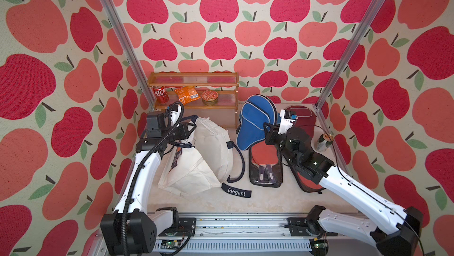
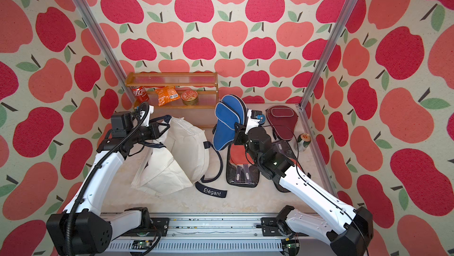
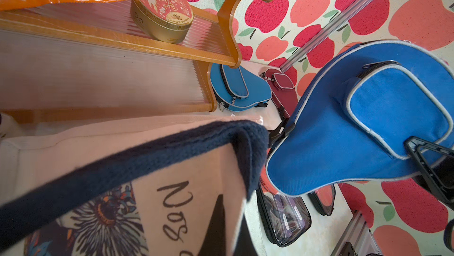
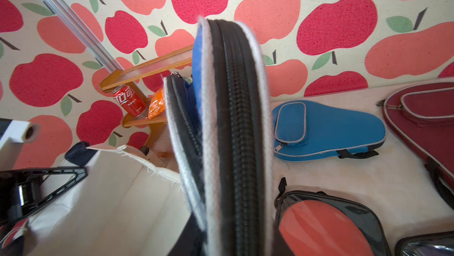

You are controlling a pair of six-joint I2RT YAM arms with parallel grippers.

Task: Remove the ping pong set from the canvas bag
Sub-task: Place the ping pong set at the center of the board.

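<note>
Lying toward the front of the surface [image 1: 270, 198], the canvas bag [image 1: 211, 154] is slumping on its side, its navy handle [image 3: 147, 159] being pinched in the fully closed left pincer [image 1: 191, 129]. Just beside it, the right pincer [image 1: 266, 129] is gripping the blue paddle case [image 1: 253, 124], holding it tilted, outside the bag, above a clear pouch [image 1: 265, 171] of red paddles. Behind, a wooden shelf [image 1: 194, 80] is standing against the back wall.

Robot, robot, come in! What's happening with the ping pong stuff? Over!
Left hand shut on navy strap of canvas bag. Right hand gripping blue paddle case, out of the bag. Clear paddle pouch lies below it.
</note>
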